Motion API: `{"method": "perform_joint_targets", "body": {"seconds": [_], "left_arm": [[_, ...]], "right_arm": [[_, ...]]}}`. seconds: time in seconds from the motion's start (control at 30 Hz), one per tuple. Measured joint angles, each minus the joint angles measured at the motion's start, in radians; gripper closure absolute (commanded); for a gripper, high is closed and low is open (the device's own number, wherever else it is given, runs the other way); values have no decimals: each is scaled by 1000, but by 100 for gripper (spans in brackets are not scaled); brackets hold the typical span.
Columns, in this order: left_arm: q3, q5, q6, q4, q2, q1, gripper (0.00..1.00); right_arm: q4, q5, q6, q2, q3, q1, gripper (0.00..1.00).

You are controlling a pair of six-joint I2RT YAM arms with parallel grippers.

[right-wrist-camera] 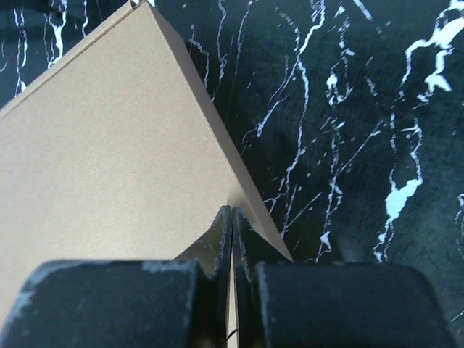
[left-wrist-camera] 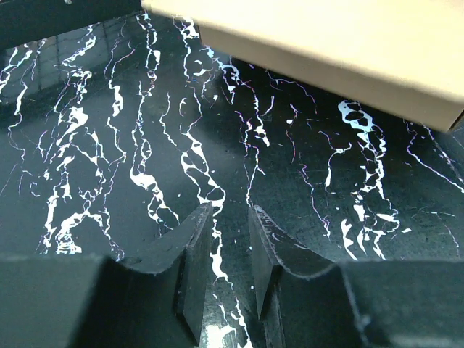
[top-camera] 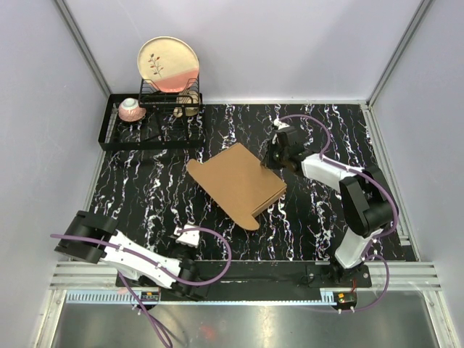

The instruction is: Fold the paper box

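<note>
Plain brown paper box (top-camera: 238, 181) lay mid-way on the black marbled table (top-camera: 145, 196). Right gripper (right-wrist-camera: 232, 221) at box's far right edge, fingers pressed together, touching the cardboard. Left gripper (left-wrist-camera: 230, 217) near-left of box, not touching, fingers slightly spread, empty. Dish rack (top-camera: 119, 138) with plate (top-camera: 168, 64) far-left of box.

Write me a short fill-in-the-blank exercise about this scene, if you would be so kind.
The right gripper is ___ against an edge of the paper box. The left gripper, apart from the box, holds ___. The dish rack stands at the table's far ___ corner.
Missing words: shut; nothing; left.
</note>
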Motion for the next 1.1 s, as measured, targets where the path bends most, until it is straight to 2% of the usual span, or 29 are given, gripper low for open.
{"method": "perform_joint_targets", "body": {"seconds": [0.23, 0.43, 0.87, 1.1], "left_arm": [[2, 0, 0, 0, 0, 0, 67], [2, -1, 0, 0, 0, -1, 67], [24, -23, 0, -3, 47, -2, 65], [57, -84, 0, -4, 75, 29, 62]], "right_arm": [[55, 9, 7, 53, 3, -67, 99], [-8, 5, 13, 113, -27, -76, 98], [-8, -3, 33, 112, -32, -91, 98], [-13, 10, 76, 65, -80, -153, 94]]}}
